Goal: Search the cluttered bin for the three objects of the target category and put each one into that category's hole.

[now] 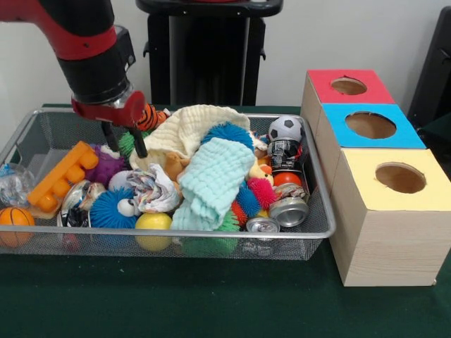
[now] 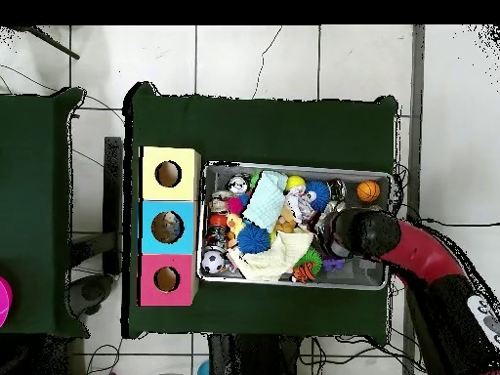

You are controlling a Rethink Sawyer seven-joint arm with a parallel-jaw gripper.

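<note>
Across the left side, bin: a silver wire-mesh bin point(image 1: 320, 211) is sitting on a green table point(image 1: 211, 303), crammed with toys and cloths.
Far left, plastic: a crumpled clear plastic item point(image 1: 13, 184) is lying against the bin's left wall, above a small orange basketball point(image 1: 14, 218).
Left of centre, gripper: the gripper point(image 1: 123, 144) is hanging from the red and black arm point(image 1: 84, 42) over the bin's back left part, its two dark fingers point(image 1: 140, 144) standing wide apart and gripping nothing, beside an orange toy block point(image 1: 60, 176).
Centre, cloths: a cream cloth point(image 1: 194, 127) and a mint knitted cloth point(image 1: 211, 179) are lying heaped over spiky balls.
Right end of bin: a soccer ball point(image 1: 285, 128) and silver cans point(image 1: 289, 210) are lying there.
Right, hole: the round hole point(image 1: 370, 125) is sitting in the blue-topped box point(image 1: 338, 116), between the red-topped box point(image 1: 320, 81) and the yellow-topped box point(image 1: 359, 169), just beside the bin.
</note>
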